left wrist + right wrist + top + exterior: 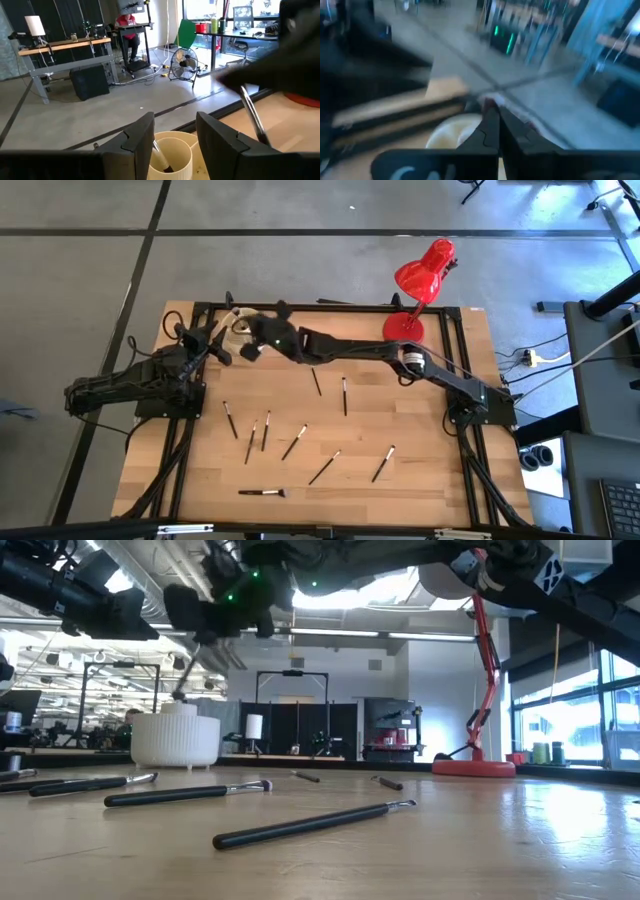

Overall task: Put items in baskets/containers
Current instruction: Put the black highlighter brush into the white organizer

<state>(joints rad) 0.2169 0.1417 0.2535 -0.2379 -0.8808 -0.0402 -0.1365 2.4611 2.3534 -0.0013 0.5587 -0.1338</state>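
The cream-white round cup [175,740] stands at the table's far left, also seen as the cup [238,327] and the cup [172,155]. A pale-tipped brush [160,159] stands inside it. My right gripper [250,340] reaches across the table and hovers over the cup, shut on a thin brush [190,670]. My left gripper [172,135] is open beside the cup, its fingers framing it in the left wrist view; I cannot tell whether they touch it. Several dark brushes [294,442] lie flat on the table. My right gripper pinches the thin brush by the upper end of its handle [203,642] between its two shut fingers, coming from the side. The brush [252,117] hangs slanting below the fingers, clear of the table, and its lower end [179,694] is just above the cup's top.
The red desk lamp [422,275] stands on its round base [403,328] at the table's far edge, beside the right arm. Brushes are scattered over the table's middle and near part, such as one [383,464] and one [262,493]. Black frame rails [330,307] edge the table.
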